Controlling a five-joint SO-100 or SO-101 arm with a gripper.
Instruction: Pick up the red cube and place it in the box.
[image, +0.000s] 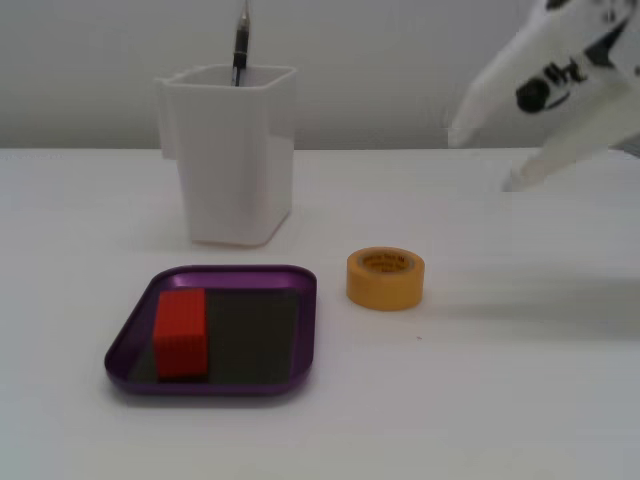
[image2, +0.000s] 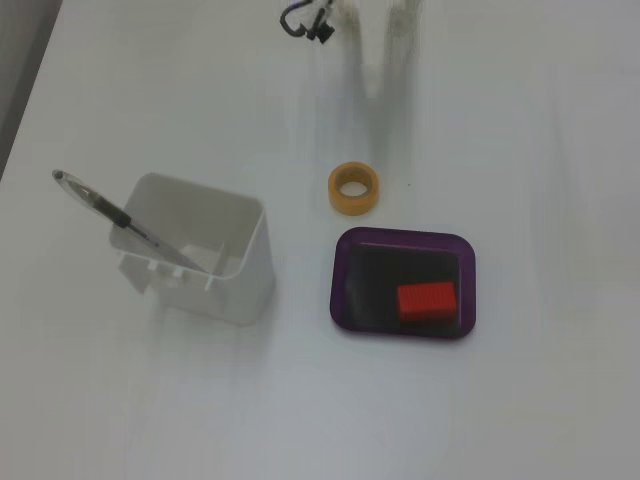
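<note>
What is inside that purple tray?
The box holds only the red cube, lying flat on the dark bottom toward one end. The floor directly beneath the cube is covered, so nothing can be told there.

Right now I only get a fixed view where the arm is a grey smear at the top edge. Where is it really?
Observer: In a fixed view, the white arm hangs in the air above the table, up and to the right of the tape roll.
Operator: Does the red block poke out of the tray?
Observer: Yes. The red block stands taller than the rim of the tray.
</note>
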